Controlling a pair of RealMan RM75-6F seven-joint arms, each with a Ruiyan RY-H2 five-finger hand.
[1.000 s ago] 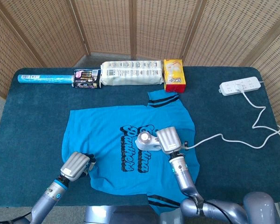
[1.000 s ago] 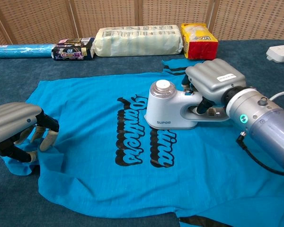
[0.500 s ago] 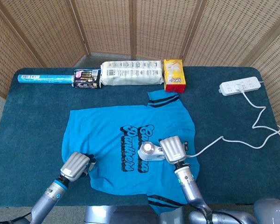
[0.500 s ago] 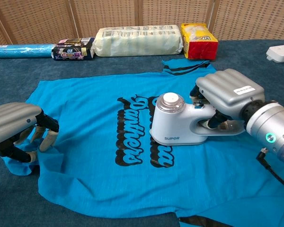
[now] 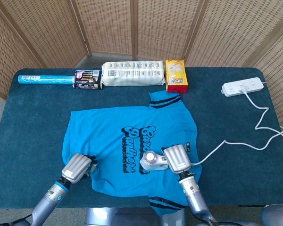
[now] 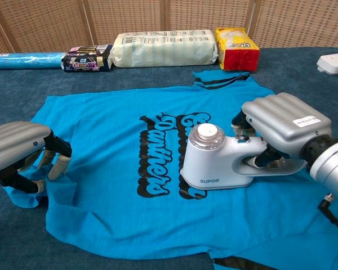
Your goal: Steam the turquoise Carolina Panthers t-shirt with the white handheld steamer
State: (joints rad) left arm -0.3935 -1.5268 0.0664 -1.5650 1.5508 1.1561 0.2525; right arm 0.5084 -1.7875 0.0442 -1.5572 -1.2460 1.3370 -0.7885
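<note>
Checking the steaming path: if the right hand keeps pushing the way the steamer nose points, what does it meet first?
Probably only more t-shirt: the right hand aims the steamer toward the left hand pinning the left edge.

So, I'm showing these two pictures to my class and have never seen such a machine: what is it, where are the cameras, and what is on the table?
It is a robot with two arms ending in metal hands. One picture looks down from its head, the other forward from its chest. A turquoise t-shirt lies flat on the blue table. The right hand holds a white steamer on the shirt's lettering; the left hand grips the shirt's edge. Packets line the far side, and a power strip feeds the steamer's cord.
</note>
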